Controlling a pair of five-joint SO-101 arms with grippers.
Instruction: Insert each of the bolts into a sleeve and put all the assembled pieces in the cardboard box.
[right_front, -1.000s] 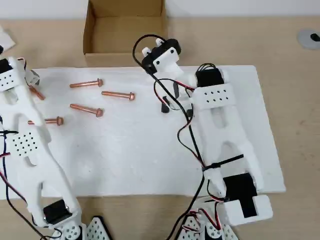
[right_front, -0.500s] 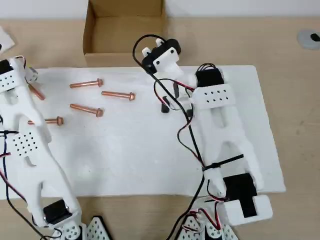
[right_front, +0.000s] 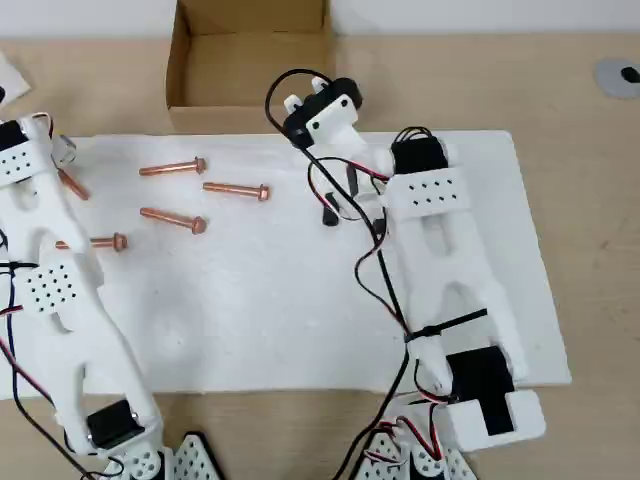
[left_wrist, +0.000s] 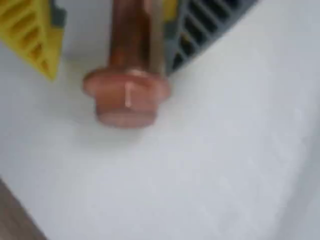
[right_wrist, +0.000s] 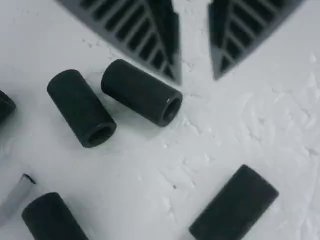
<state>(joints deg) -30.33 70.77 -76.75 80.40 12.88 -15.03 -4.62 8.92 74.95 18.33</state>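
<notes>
At 9 o'clock on the white pad (right_front: 250, 300), the left claw (left_wrist: 110, 70) stands part-open astride one copper bolt (left_wrist: 129, 50). Its grey finger is against the shank and its yellow finger is just clear, so no firm grip is judged yet. The bolt lies flat, with its flanged head outward from the claw. In the high view its long axis runs roughly from 10 to 4 o'clock.

It should handle as solid metal: stiff, dense for its size, smooth and apt to roll. The best hold is across the shank near the head, which leaves the tip free to enter a sleeve.

Four loose bolts (right_front: 236, 188) lie near it toward 3 o'clock, heads mostly pointing to 3.

The right claw (right_wrist: 196, 74) is near the pad's centre, narrowly open and empty, just above the dark sleeves (right_wrist: 142, 92). These are probably light, rigid tubes lying on their sides at mixed angles, best pinched across the barrel.

The cardboard box (right_front: 178, 60) sits on the bench (right_front: 580, 100) at 12 o'clock, open side up.
</notes>
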